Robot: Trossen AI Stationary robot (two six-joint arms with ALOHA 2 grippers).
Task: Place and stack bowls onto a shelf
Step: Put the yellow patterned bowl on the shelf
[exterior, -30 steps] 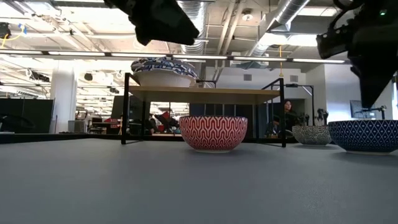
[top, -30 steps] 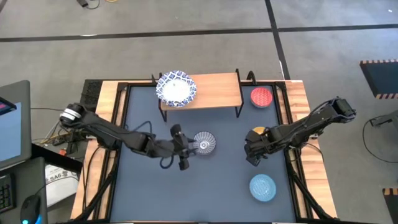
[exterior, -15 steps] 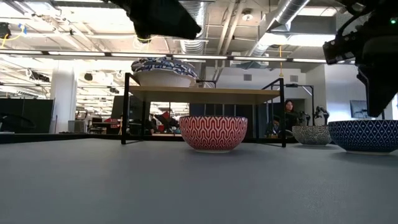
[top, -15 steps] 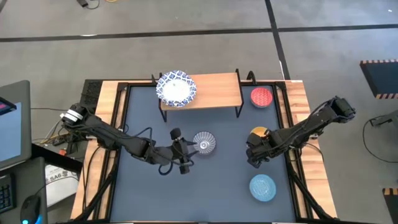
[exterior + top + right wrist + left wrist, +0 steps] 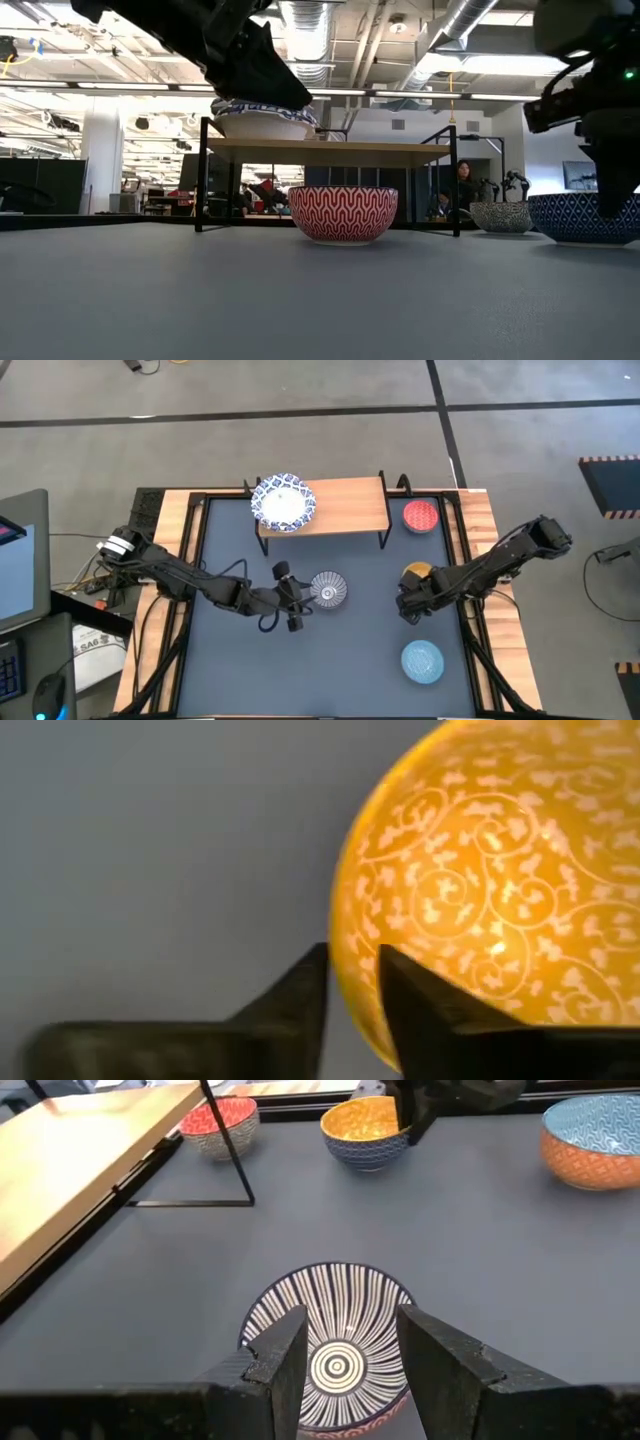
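The left end effector (image 5: 300,600) hangs well above the middle of the dark tabletop (image 5: 350,650), its fingers (image 5: 283,1355) apart just left of a striped bowl (image 5: 328,588), not closed on it. The right end effector (image 5: 408,603) is beside the yellow-orange bowl (image 5: 417,573); in the right wrist view its fingers (image 5: 305,982) sit close together at that bowl's rim, with only a narrow gap, and I cannot tell whether they pinch it. A wide white bowl with a blue rim (image 5: 284,503) rests on the left end of the wooden shelf (image 5: 345,505). A red bowl (image 5: 421,516) sits on the tabletop just right of the shelf, and a light blue bowl (image 5: 422,661) lies near the front right.
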